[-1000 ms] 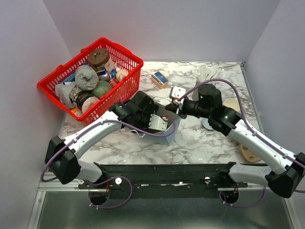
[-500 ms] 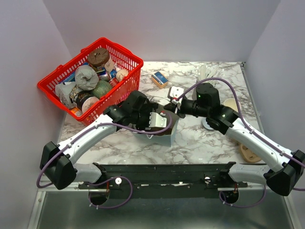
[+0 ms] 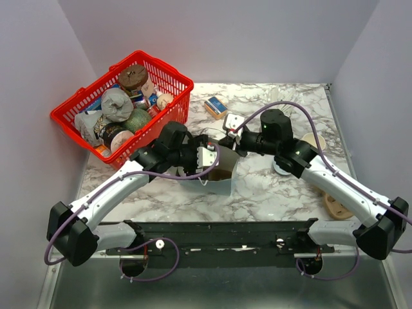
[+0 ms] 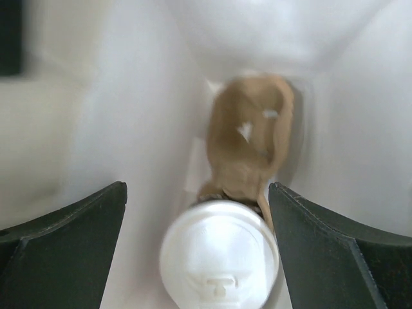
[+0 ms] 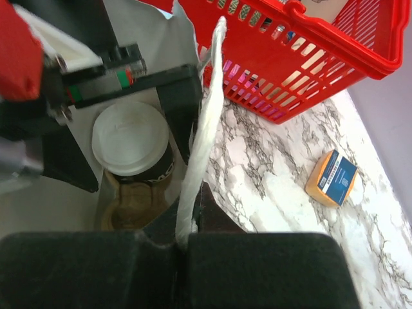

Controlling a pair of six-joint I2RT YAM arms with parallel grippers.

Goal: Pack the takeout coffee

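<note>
Inside the white paper bag (image 3: 220, 177) on the marble counter (image 3: 270, 193), the dark brown paper coffee cup with its round white lid (image 5: 132, 138) sits over a brown cardboard carrier (image 4: 248, 145), between the left gripper's (image 4: 199, 248) open jaws. Beside it, the right gripper's (image 5: 190, 241) jaws pinch the bag's rim. Farther back stands a red plastic basket (image 3: 170, 80).

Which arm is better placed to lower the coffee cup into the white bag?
Left. Its fingers flank the lidded coffee cup directly above the cup carrier inside the white bag. The right fingers are occupied, pinching the bag's edge.
</note>
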